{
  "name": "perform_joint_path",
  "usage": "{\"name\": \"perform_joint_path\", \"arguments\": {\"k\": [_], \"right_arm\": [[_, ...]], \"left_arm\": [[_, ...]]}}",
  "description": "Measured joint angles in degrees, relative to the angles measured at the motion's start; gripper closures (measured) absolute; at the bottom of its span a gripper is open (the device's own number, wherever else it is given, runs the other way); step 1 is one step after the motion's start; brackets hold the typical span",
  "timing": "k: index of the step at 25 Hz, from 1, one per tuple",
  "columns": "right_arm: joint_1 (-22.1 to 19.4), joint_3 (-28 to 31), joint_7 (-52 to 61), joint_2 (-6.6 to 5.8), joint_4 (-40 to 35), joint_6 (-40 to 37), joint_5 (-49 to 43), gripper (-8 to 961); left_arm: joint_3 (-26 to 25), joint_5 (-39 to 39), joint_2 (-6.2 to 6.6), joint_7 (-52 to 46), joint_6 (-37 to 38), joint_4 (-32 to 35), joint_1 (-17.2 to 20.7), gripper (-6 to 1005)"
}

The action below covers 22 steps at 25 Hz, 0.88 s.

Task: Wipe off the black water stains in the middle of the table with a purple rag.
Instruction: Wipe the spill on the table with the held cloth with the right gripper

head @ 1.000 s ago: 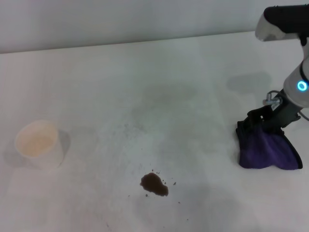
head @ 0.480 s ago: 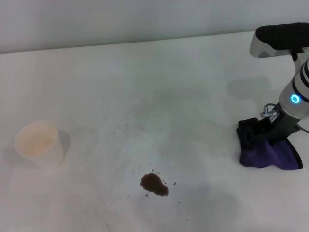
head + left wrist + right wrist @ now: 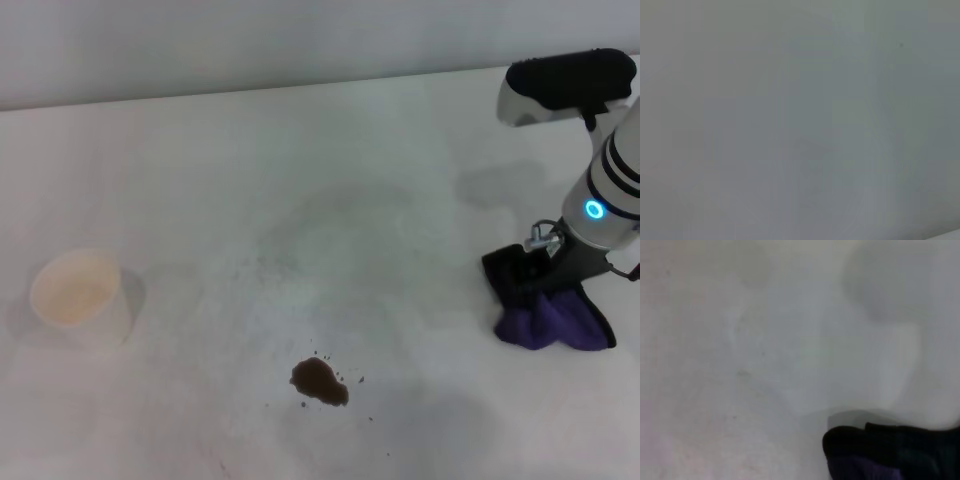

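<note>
One arm works: our right hand (image 3: 528,275) grips the purple rag (image 3: 553,322) at the table's (image 3: 330,170) right side, its bunched cloth resting there. Black water stains (image 3: 320,382) lie well apart, leftward and nearer us, so we judge a sweep that way comes next. Our left hand is unseen.

Purple rag (image 3: 556,322), black edging; brown-black stains (image 3: 319,381); white table (image 3: 300,190).

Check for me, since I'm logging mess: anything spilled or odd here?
Yes: black water stains with specks lie unwiped on the table. The right gripper holds the purple rag well off to their right.
</note>
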Motion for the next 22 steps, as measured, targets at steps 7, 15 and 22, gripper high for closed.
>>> {"name": "perform_joint_path", "arguments": {"k": [7,15,22], "right_arm": [[0.4,-2.4,0.7,0.35,-2.8,-0.5,1.6,815],[4.1,-12.5,1.0,0.51,-3.0,-8.4,9.7,840],[8.5,-23.7,2.6,0.59,-2.2,-15.5,20.3,843]], "left_arm": [[0.0,0.3,0.89,0.0,0.0,-0.6,-0.9,106],[0.6,0.3,1.72,-0.1,0.0,-0.1,-2.2,107],[0.7,0.3,1.89,-0.1,0.3,1.3,-3.4,107]]}}
